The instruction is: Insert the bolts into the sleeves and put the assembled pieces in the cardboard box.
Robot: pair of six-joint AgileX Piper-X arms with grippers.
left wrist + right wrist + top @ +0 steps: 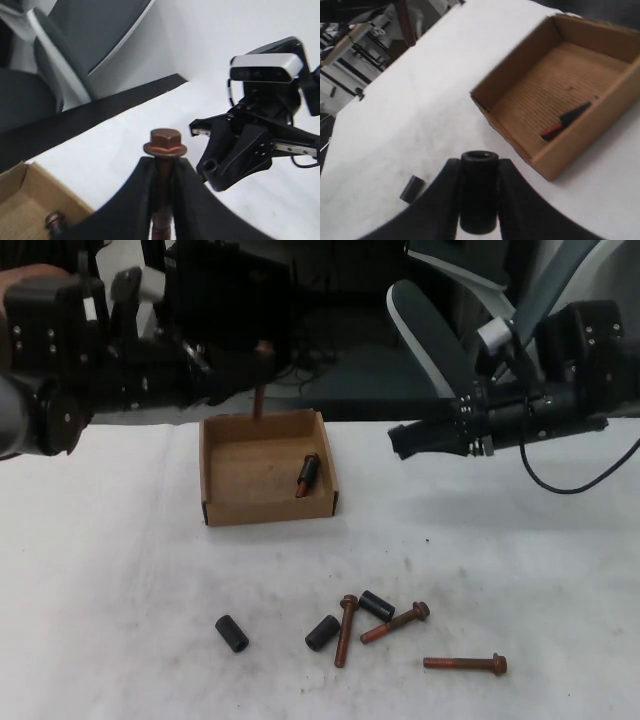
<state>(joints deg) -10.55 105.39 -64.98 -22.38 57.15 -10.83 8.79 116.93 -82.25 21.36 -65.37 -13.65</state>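
Observation:
My left gripper (248,365) hangs above the back edge of the cardboard box (204,478), shut on a copper bolt (260,402) that points down. In the left wrist view its fingers (142,185) clamp the shank just below the bolt's hex head (165,143). My right gripper (402,439) is in the air to the right of the box, shut on a black sleeve (479,192) with its bore facing outward. One assembled piece (307,473) lies inside the box by its right wall. The right gripper (226,161) faces the bolt across a gap.
Near the front of the white table lie three loose black sleeves (231,632) (322,632) (376,604) and three loose bolts (345,630) (395,622) (465,664). Chairs and cables stand behind the table's far edge.

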